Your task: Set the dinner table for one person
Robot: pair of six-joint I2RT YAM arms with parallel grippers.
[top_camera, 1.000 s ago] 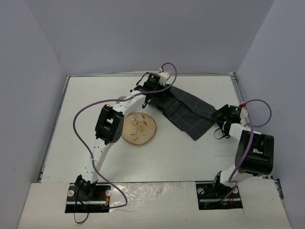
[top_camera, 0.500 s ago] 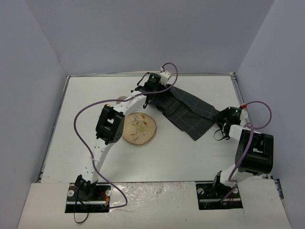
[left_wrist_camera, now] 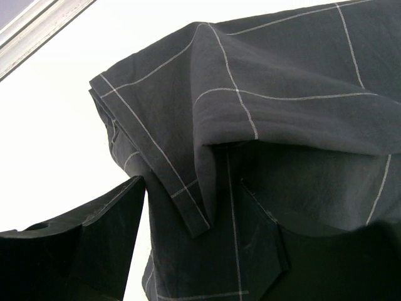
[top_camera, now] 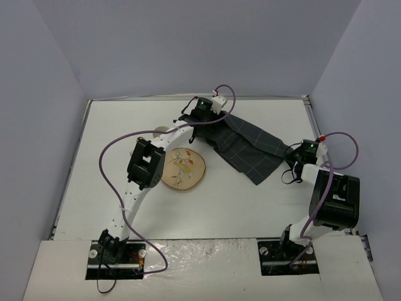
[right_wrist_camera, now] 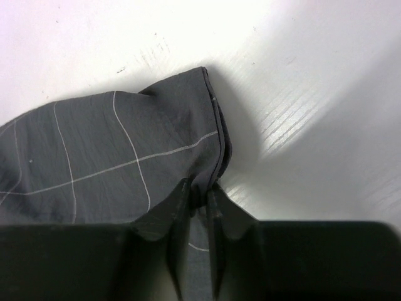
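Grey cloth (top_camera: pixel 250 147) is bunching at its far left end, where the left gripper (left_wrist_camera: pixel 193 185) is straddling a loose fold with jaws apart; closing there may be catching only one layer and letting the rest slip. At the right corner the right gripper (right_wrist_camera: pixel 199 188) is pinching thinly, risking pull-out. Beneath both, the table (top_camera: pixel 113 138) is lying flat, carrying the plate (top_camera: pixel 183 169) left of the cloth.

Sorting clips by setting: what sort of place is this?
Likely a robot test booth: plain grey walls enclose a white table with two robot arms bolted to its edge, a plate and a cloth.
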